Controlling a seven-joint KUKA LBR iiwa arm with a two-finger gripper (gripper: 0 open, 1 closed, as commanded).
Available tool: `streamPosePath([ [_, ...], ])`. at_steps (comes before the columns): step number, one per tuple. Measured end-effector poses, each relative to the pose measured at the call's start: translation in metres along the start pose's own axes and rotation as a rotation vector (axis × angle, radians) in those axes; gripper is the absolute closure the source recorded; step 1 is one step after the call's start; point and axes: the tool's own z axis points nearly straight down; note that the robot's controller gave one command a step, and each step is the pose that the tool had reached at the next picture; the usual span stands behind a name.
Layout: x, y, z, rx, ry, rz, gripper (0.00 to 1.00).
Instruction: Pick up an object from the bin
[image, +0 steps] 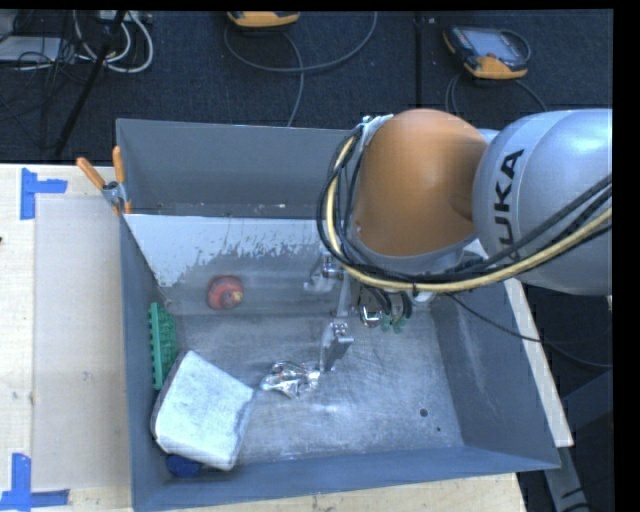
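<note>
Pincer (333, 350) hangs just beside the crumpled shiny silver foil scrap (290, 380), can't tell how open it is. I reckon that flimsy foil might skid away instead of getting pinched.

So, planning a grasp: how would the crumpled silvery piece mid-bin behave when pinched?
The crumpled silvery piece looks like thin foil: probably very light, likely to crush. Its shiny surface may slip; a nudge would probably slide it.
</note>
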Motion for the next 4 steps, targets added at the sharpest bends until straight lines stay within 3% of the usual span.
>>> streamPosePath([
  [1, 0.039, -0.020, 0.155, 0.001, 0.002, -0.026, 0.00],
  [2, 0.036, -0.020, 0.150, -0.001, -0.006, -0.022, 1.00],
  [3, 0.032, -0.011, 0.024, -0.002, -0.018, -0.029, 1.00],
  [4, 0.024, -0.072, -0.002, 0.002, -0.013, -0.108, 1.00],
])
